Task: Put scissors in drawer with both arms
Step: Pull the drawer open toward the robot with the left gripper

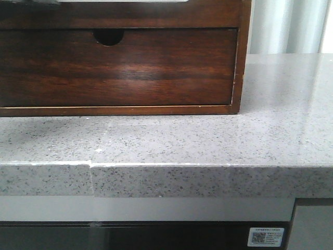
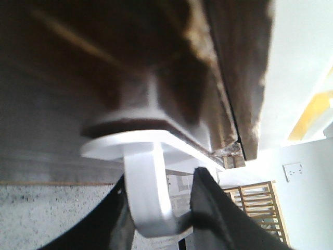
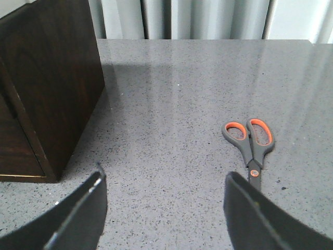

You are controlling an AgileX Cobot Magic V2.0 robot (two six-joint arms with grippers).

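Scissors: lying flat on the grey speckled tabletop, well apart from the wooden cabinet, towards the tabletop's right side; out of the front view. Blade tips hidden behind a finger of the right hand.
Handling, judged: light, stiff, metal blades with grey and orange plastic loops; low profile on a smooth, glossy top, so likely to skid. Best hold appears to be across the shank near the pivot, or across the loops.
Right hand: fingers wide apart, holding nothing, hovering short of the scissors.
Left hand: dark fingers on either side of a white hook-shaped piece against the underside of dark wood; cannot tell whether clamped.
Drawer: the target front is not identifiable with certainty; contents not visible.
Notched drawer: shut flush in the cabinet, near the tabletop's front edge; contents hidden.
Risk, judged: scissors sliding during pickup.
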